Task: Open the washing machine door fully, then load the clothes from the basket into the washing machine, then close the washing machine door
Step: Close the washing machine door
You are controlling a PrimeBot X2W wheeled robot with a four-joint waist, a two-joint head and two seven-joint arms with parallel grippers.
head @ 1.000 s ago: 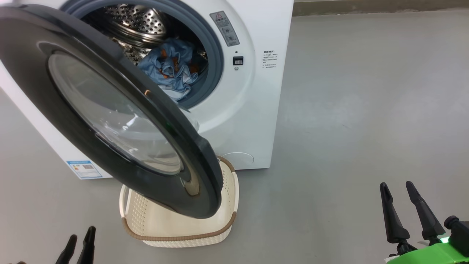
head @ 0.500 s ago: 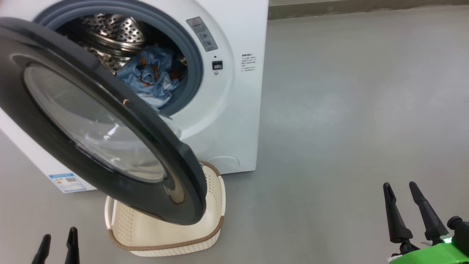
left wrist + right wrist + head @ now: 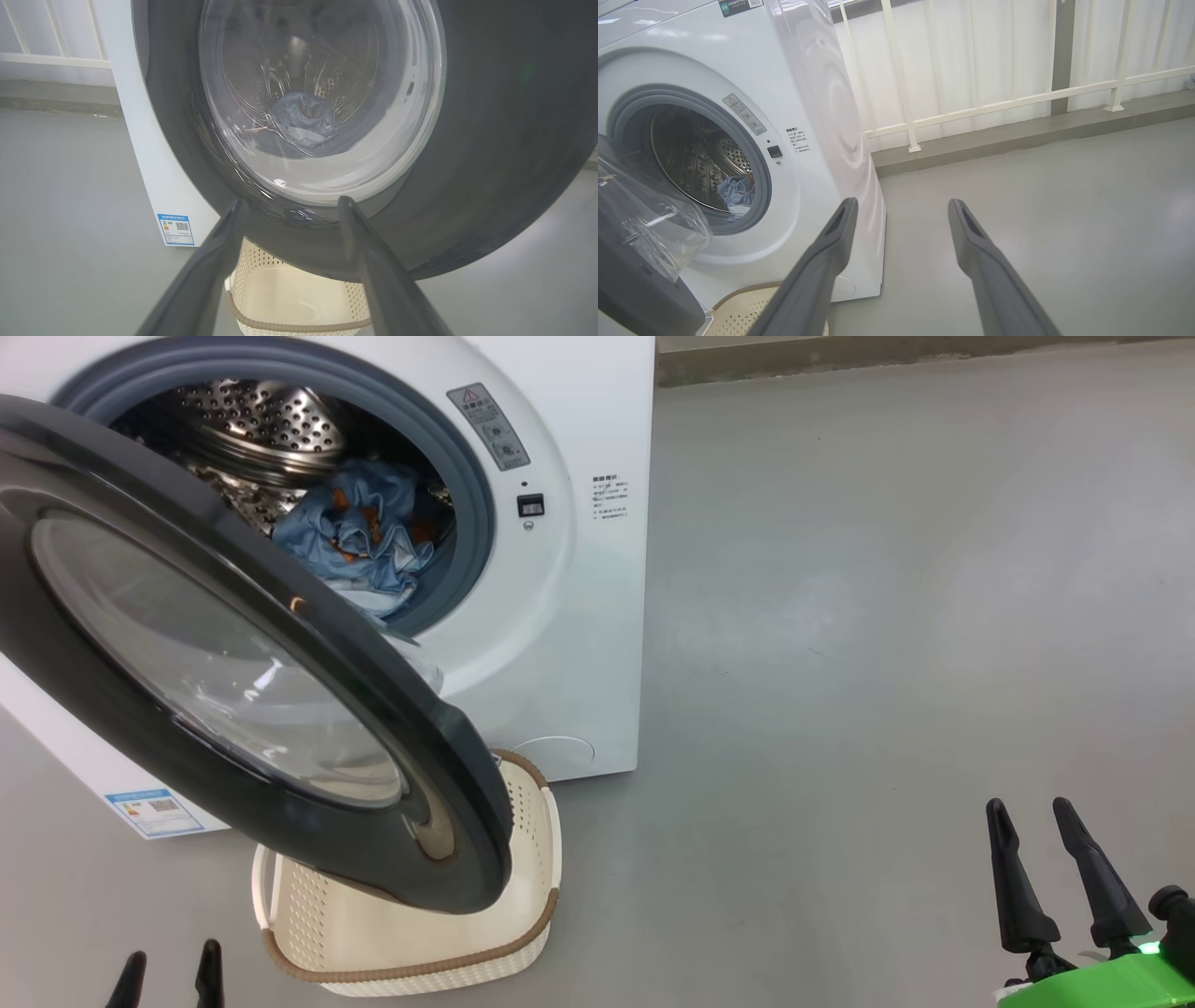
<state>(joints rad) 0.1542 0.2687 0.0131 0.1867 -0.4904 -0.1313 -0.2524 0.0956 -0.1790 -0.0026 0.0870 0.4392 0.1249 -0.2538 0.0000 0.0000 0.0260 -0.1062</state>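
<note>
Clothes [image 3: 359,537] sit in drum [image 3: 252,420], eleven o'clock; washing machine door [image 3: 233,644] swung open at nine. We judge it stiff, glossy, perhaps slippery: push black rim [image 3: 439,747]. Left gripper [image 3: 173,954], right gripper [image 3: 1028,805] spread, empty.

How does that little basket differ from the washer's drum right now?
The basket is cream plastic and looks empty; the drum is shiny steel and holds the blue clothes. The basket stands on the floor below the open door; the drum sits inside the washing machine. Both are perforated.
</note>
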